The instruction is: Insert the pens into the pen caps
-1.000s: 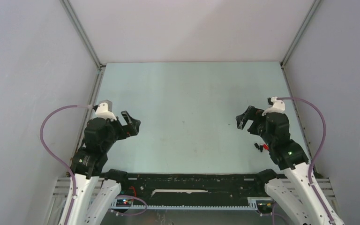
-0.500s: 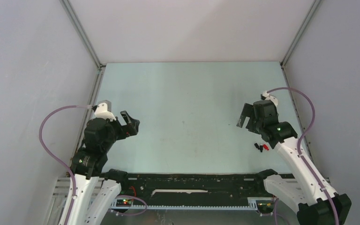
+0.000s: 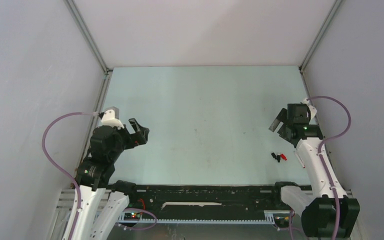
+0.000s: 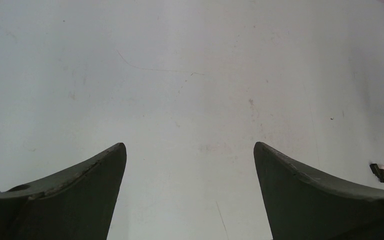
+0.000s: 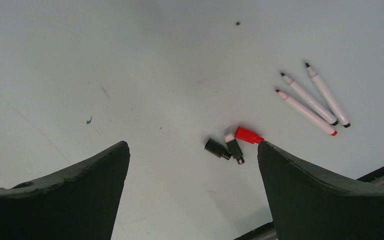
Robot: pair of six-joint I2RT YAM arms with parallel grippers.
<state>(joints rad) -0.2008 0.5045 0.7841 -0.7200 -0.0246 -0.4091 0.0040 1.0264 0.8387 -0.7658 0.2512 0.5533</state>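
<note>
right gripper [image 5: 192, 145]: jaws spread wide with nothing between them, poised over the table [image 3: 200, 110].
pen caps [image 5: 225, 146]: just ahead of the right gripper, between its fingertips and nearer the one on the right of its wrist view. Two black and one red, bunched together and lying flat.
red cap [image 5: 249, 135]: its end sits right by that fingertip. Whether they touch cannot be told.
pens [image 5: 307, 104]: farther ahead of the right gripper and off to the same side, apart from the caps. Three white barrels lie side by side, uncapped, dark tips pointing away.
left gripper [image 4: 189, 145]: jaws wide, empty, over bare table. The caps and one pen show far off at the right edge of its wrist view.
</note>
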